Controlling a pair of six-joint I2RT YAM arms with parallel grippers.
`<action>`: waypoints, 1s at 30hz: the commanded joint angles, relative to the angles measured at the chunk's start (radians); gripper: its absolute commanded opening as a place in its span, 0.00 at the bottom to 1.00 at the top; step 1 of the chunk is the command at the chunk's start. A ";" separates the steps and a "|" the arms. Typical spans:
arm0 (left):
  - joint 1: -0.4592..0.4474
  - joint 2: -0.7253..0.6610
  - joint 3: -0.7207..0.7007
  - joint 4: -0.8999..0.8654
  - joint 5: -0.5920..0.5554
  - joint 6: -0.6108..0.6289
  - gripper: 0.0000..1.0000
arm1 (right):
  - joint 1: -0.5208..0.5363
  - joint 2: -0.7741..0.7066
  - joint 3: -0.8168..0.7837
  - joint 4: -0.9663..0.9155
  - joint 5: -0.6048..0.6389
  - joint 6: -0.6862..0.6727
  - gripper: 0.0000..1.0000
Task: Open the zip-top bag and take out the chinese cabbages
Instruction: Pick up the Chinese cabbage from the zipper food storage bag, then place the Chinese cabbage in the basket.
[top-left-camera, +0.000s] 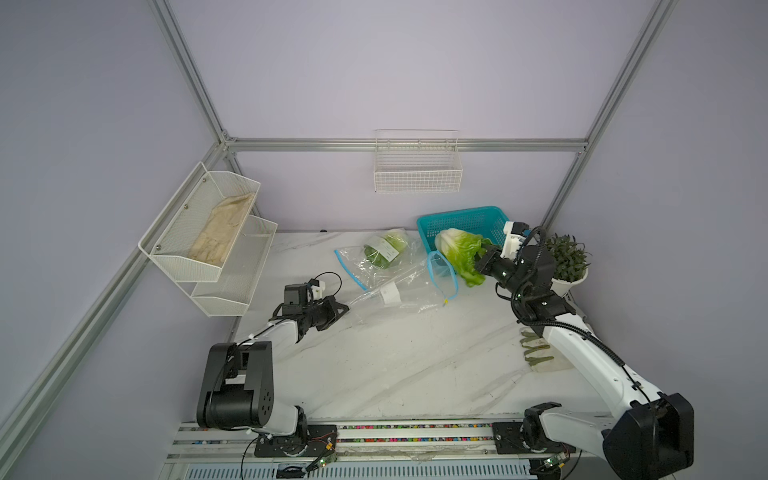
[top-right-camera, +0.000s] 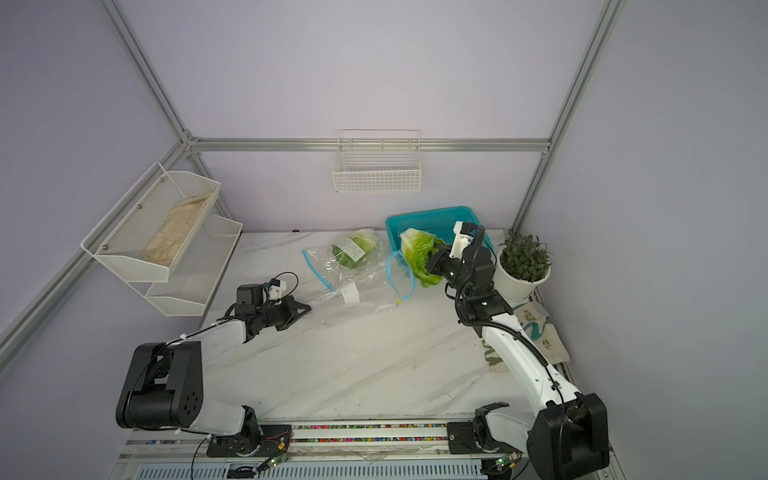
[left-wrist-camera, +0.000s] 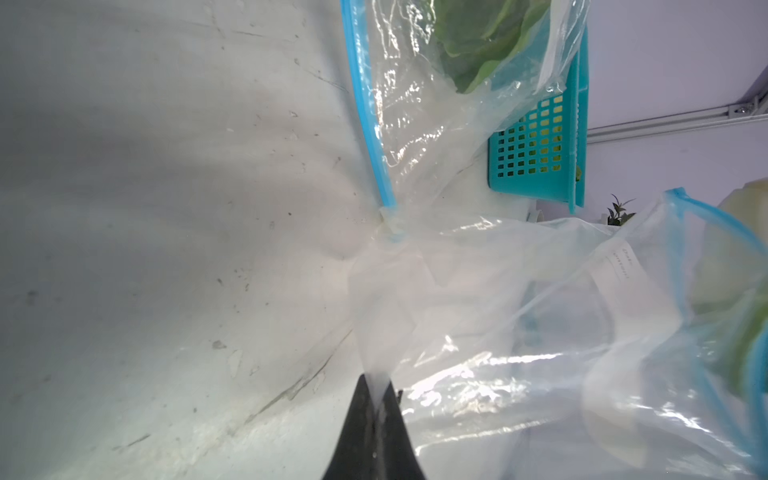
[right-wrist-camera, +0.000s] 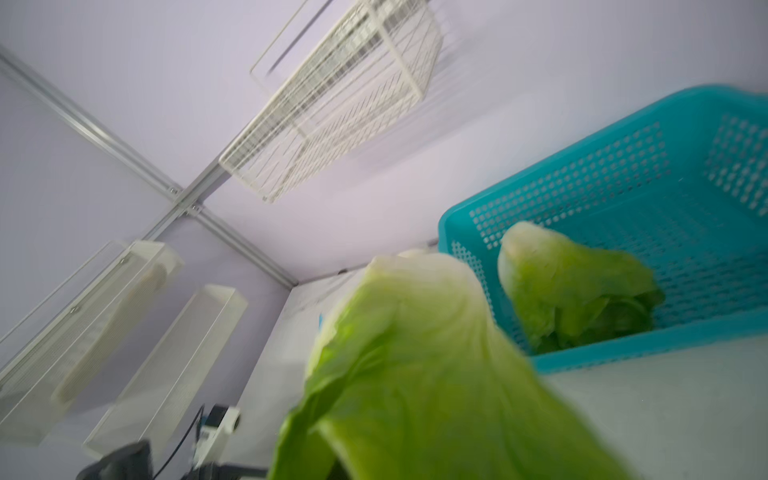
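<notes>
White marble table (top-left-camera: 395, 365), purple walls (top-left-camera: 374, 62). Right gripper (top-left-camera: 484, 253) holds cabbage (top-left-camera: 457, 249) by leaves, in air by blue basket (top-left-camera: 465, 220); long way slants, white end toward back wall. Left gripper (top-left-camera: 343, 308) pinches bag (top-left-camera: 399, 282) corner.

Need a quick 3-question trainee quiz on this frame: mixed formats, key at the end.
1. True or false: the right gripper is empty.
2. The left gripper is shut on: A) a wire shelf, B) a corner of the zip-top bag, C) a plant pot.
3. Fill in: in the right wrist view, a second chinese cabbage lies in the teal ____.
Key: 1 false, it holds a leafy chinese cabbage; 2 B; 3 basket.
</notes>
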 joint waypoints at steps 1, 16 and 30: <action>0.023 -0.037 0.012 -0.033 -0.043 0.046 0.00 | -0.049 0.086 0.073 0.117 0.112 -0.018 0.00; 0.125 -0.205 -0.039 -0.109 -0.082 0.059 0.00 | -0.174 0.689 0.478 0.238 -0.054 -0.044 0.00; 0.280 -0.351 -0.020 -0.243 -0.175 0.063 0.00 | -0.185 1.054 0.741 0.096 -0.122 -0.129 0.00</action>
